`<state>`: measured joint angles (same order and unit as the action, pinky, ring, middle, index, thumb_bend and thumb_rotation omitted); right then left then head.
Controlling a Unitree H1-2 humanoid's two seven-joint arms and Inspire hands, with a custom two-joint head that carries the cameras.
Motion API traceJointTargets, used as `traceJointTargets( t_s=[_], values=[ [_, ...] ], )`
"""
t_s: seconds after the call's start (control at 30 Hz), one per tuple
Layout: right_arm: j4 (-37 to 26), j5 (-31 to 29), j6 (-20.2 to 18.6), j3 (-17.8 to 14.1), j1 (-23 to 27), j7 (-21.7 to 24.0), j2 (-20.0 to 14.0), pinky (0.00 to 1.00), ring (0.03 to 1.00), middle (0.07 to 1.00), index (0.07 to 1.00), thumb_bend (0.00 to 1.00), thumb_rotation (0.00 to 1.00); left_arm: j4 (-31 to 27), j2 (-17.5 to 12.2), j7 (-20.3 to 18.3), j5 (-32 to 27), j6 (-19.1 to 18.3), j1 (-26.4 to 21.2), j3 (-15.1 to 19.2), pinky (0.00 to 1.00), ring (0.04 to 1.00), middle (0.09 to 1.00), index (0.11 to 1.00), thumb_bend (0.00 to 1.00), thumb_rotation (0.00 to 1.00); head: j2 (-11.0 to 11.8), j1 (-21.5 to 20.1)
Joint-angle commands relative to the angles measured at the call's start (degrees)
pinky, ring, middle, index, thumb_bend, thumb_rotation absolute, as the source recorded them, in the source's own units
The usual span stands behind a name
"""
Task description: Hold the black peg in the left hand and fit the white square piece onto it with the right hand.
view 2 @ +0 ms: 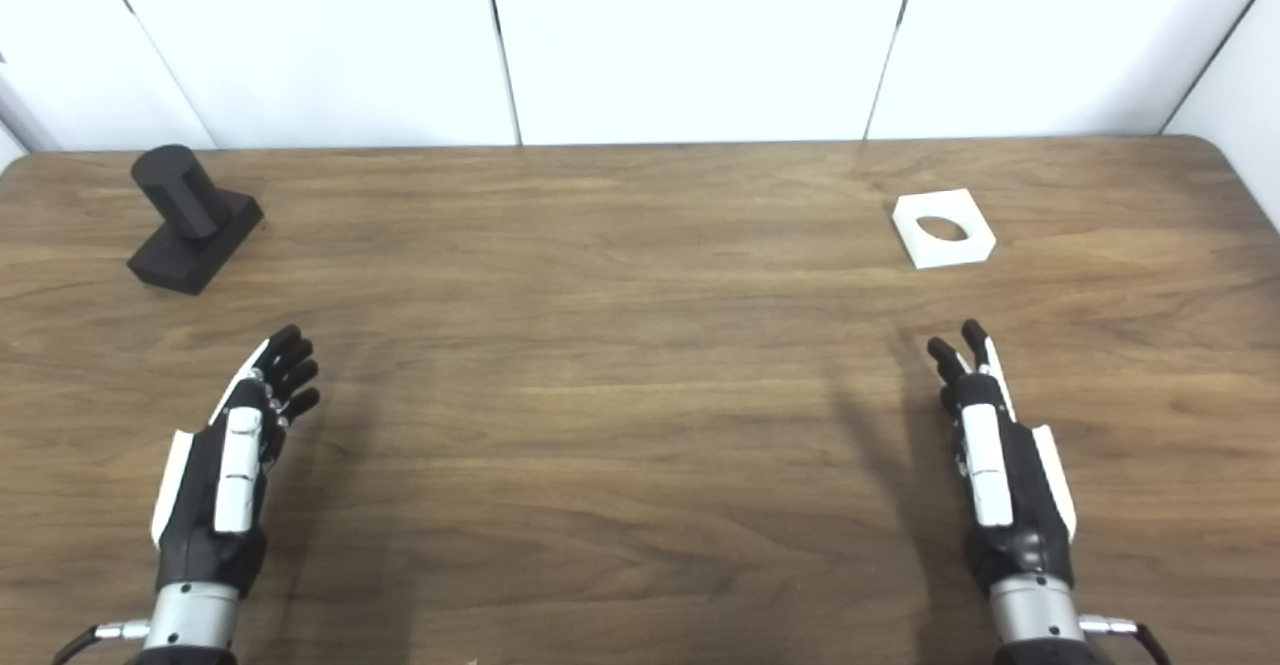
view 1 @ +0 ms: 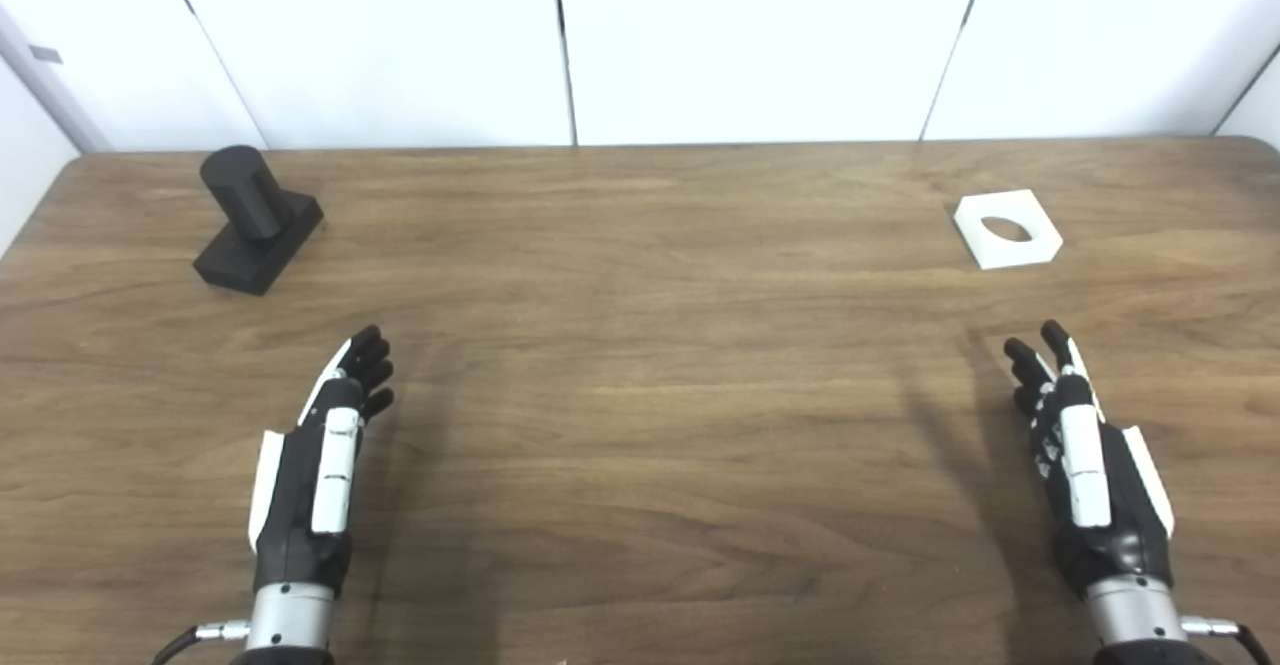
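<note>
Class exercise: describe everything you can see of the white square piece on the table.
The white square piece is a flat, thick slab with clipped corners and a round hole through its middle, matte like plastic. It lies flat on the wooden table, far right, turned slightly askew. Nothing touches it except the table; the right hand is nearer the camera, apart from it.

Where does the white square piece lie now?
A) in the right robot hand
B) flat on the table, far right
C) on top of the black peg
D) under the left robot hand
B: the white square piece lies flat on the wooden table, beyond the open right robot hand and apart from it.
</note>
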<state>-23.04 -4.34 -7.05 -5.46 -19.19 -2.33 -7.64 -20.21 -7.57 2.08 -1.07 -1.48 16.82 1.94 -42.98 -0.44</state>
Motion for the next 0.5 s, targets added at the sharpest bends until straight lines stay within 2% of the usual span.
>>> traceJointTargets(
  t_s=[0.0,0.2,0.27,0.37,0.4,0.47],
  values=[
    [-0.75,0.08,2.09,-0.02,1.02,-0.08,1.51,1.00,0.964,0.921,0.999,0.53,1.00,-0.61,1.44,0.09,0.04,2.67,-0.29,0.24,0.89,0.914,0.918,0.912,0.56,0.96,0.02,0.04],
    [-0.27,-0.63,2.25,-0.69,1.00,0.33,0.68,1.00,0.976,0.930,0.996,0.56,1.00,-0.59,2.34,0.59,1.41,2.83,-0.23,-0.65,0.88,0.901,0.904,0.898,0.57,0.95,0.88,4.17],
    [0.00,-1.49,2.65,-1.14,1.00,0.72,0.27,1.00,0.980,0.938,1.000,0.56,1.00,-0.55,2.82,0.88,1.91,2.69,-0.09,-1.12,0.87,0.901,0.904,0.895,0.57,0.95,1.79,8.65],
    [0.35,-2.24,3.14,-1.53,0.89,1.48,-0.47,1.00,0.993,0.946,1.000,0.55,1.00,0.29,3.16,1.23,2.47,3.85,0.27,-1.77,0.85,0.893,0.900,0.888,0.59,0.94,2.85,11.44],
    [0.53,-2.71,3.53,-1.65,0.88,1.85,-0.66,1.00,0.996,0.948,1.000,0.55,1.00,0.45,3.45,1.50,2.86,3.97,0.42,-2.06,0.85,0.891,0.900,0.887,0.60,0.94,3.84,13.28],
    [0.70,-3.46,3.90,-1.88,0.86,2.33,-0.77,1.00,1.000,0.959,1.000,0.53,1.00,0.85,3.77,1.81,3.52,4.29,0.55,-2.68,0.86,0.893,0.899,0.889,0.61,0.94,4.76,14.21]
  ],
)
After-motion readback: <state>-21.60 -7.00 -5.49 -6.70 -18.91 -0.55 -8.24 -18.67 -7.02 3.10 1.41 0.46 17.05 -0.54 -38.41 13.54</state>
